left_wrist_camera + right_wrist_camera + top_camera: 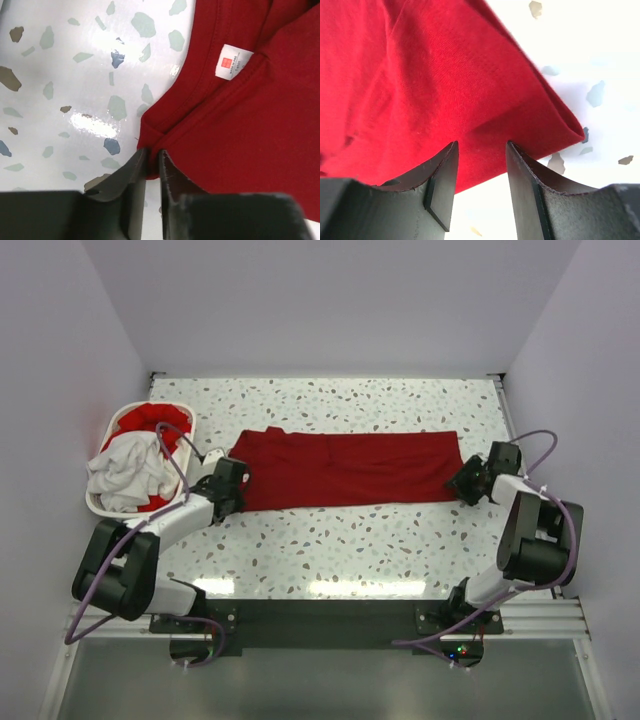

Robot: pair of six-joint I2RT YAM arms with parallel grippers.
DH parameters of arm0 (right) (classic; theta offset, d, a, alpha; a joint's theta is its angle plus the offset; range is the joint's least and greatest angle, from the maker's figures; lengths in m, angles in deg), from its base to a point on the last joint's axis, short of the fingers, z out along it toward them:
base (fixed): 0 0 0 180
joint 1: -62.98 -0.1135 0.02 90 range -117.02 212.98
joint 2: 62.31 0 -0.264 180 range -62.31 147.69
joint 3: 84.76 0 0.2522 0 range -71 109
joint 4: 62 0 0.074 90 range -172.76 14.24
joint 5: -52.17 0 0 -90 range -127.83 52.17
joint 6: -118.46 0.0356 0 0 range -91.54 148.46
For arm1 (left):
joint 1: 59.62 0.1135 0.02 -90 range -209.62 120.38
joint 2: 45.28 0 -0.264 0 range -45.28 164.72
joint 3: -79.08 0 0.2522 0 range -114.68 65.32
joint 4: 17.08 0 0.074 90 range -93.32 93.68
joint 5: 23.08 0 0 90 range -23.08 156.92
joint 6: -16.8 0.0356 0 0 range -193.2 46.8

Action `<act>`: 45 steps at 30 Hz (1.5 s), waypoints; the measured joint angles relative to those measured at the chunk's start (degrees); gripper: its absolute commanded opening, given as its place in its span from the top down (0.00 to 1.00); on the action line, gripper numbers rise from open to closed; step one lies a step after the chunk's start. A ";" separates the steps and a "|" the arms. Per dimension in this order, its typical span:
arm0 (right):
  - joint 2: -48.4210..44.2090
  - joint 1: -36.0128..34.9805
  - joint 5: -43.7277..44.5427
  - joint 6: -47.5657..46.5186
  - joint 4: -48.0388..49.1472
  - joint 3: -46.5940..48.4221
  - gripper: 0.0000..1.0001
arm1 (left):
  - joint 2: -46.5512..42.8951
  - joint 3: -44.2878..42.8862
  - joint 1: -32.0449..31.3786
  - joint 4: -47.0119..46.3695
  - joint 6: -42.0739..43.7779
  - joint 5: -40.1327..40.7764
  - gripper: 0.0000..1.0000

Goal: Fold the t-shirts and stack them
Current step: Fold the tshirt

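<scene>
A deep red t-shirt (345,470) lies as a long strip across the middle of the table. In the left wrist view (250,135) its white neck label (234,62) shows. My left gripper (238,480) is at the strip's left end, and its jaws (152,157) are shut on a corner fold of the red cloth. My right gripper (462,483) is at the strip's right end. Its jaws (481,145) are open, with the near edge of the red shirt (445,75) just at their tips. A white t-shirt (125,472) and another red one (150,418) lie in the basket.
The white plastic laundry basket (105,430) stands at the far left, just behind my left arm. The speckled tabletop (350,540) shows bare in front of and behind the strip. Walls close in the table at left, right and back.
</scene>
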 measured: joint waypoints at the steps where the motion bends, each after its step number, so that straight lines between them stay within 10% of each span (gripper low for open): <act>1: -0.04 0.96 -0.92 0.85 0.85 -0.55 0.53 | 0.00 0.28 0.00 0.04 -0.20 0.22 0.97; 11: -2.99 10.29 -3.10 5.09 2.12 -4.37 0.54 | -1.11 1.07 1.55 1.99 -2.93 1.49 0.98; 16: -5.84 10.43 -0.24 3.91 -1.22 -5.22 0.54 | -3.48 2.16 1.90 4.44 -3.56 1.88 0.45; 22: -10.58 5.33 1.40 -0.79 -3.98 -4.07 0.55 | -9.35 2.71 2.45 6.86 -1.11 3.87 0.15; 33: 0.94 -25.03 1.33 -23.15 -8.48 15.58 0.56 | -19.08 0.00 -4.70 3.56 14.21 7.28 0.02; 45: 17.44 -32.44 2.71 -43.43 -22.01 31.80 0.56 | -20.59 2.64 -4.72 -4.37 25.79 2.29 0.01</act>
